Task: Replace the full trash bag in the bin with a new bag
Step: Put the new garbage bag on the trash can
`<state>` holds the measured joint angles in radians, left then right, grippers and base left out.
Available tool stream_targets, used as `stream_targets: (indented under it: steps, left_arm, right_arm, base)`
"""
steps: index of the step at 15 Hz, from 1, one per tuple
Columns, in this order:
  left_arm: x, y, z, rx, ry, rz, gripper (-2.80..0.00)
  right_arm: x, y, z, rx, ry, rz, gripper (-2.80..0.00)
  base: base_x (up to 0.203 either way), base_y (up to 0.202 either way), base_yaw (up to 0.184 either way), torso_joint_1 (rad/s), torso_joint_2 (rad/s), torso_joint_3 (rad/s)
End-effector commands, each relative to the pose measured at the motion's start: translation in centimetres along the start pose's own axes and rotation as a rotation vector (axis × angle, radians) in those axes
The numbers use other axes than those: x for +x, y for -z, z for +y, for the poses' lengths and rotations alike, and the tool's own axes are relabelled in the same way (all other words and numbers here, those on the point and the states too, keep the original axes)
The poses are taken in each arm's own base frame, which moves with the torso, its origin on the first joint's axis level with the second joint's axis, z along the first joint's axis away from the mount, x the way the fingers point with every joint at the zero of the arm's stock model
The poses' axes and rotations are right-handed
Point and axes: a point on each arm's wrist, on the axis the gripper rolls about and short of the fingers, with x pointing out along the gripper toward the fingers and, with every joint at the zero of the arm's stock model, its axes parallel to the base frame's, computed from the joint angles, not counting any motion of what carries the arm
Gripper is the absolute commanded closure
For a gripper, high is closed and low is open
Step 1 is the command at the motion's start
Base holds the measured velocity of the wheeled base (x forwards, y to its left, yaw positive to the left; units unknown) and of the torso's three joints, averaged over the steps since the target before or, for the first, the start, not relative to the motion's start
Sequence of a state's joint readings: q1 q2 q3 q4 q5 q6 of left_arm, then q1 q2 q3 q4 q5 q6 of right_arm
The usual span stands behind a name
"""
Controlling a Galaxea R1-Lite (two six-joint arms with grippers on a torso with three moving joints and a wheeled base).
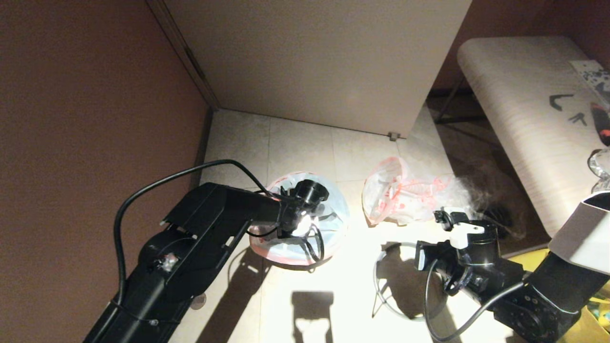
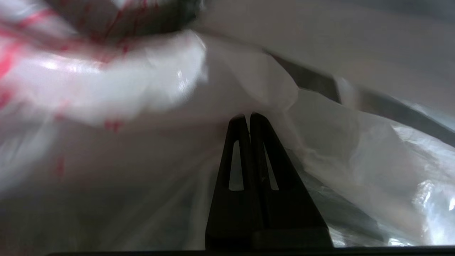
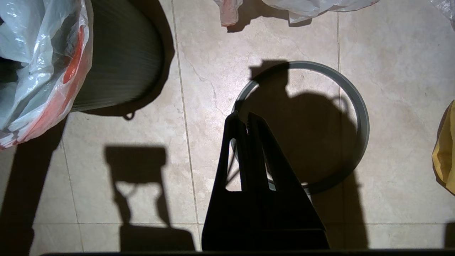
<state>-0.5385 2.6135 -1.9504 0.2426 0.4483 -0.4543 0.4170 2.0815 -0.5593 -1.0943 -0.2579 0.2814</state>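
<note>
Where the bin (image 1: 305,259) stands on the tiled floor (image 1: 295,143), near the corner of the brown wall (image 1: 95,95) and the pale panel (image 1: 314,62), a thin whitish new bag (image 1: 329,214) with a pinkish-red edge is spread over its mouth and hangs down its outer side. In the right wrist view the ribbed dark side of the bin (image 3: 121,64) shows beside the draped film (image 3: 39,64). The left gripper (image 2: 249,119) reaches into the bag from above; its two black fingers are pressed together with no gap, and thin film lies against the tips, though whether any film is pinched between them cannot be told. The left arm (image 1: 200,243) extends from the lower edge of the head view toward the bin.

The full trash bag (image 1: 405,195), lumpy with red print showing through, lies on the floor to the robot's right of the bin, apart from it.

The grey hoop (image 3: 359,117) lies flat on the floor, off the bin, in front of the full bag. The right gripper (image 3: 245,119) hangs above the hoop's near edge, fingers closed together and holding nothing.

A yellow bag (image 3: 444,149) lies near the hoop, and a pale bench (image 1: 519,114) stands further to the right.
</note>
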Motion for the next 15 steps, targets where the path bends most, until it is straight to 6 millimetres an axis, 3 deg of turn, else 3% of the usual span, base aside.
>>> stream_targets:
  steps: [1, 3, 5, 12, 15]
  left_arm:
    - [3.8, 2.2, 0.2, 0.013, -0.017, 0.007, 0.0]
    - [5.2, 2.3, 0.2, 0.011, 0.027, -0.045, 0.0]
    - [4.7, 1.9, -0.1, 0.002, 0.043, -0.055, 0.0]
    - [-2.5, -0.4, -0.3, -0.098, 0.078, -0.082, 0.0]
    - [-6.0, 0.8, 1.5, -0.085, 0.057, -0.027, 0.0]
  right_arm:
    - [-0.2, 0.3, -0.2, 0.002, -0.001, -0.013, 0.0]
    - [-0.4, 0.3, -0.3, 0.006, -0.005, -0.028, 0.0]
    - [-0.8, 0.5, -0.4, 0.004, -0.004, -0.023, 0.0]
    - [-1.3, 1.2, 0.0, -0.007, -0.013, 0.001, 0.0]
    - [-0.9, 1.8, -0.2, -0.025, 0.022, 0.023, 0.0]
  base:
    - [0.0, 0.0, 0.0, 0.0, 0.0, 0.0]
    - [0.0, 0.0, 0.0, 0.0, 0.0, 0.0]
    - [0.0, 0.0, 0.0, 0.0, 0.0, 0.0]
    - [0.0, 0.0, 0.0, 0.0, 0.0, 0.0]
    - [0.0, 0.0, 0.0, 0.0, 0.0, 0.0]
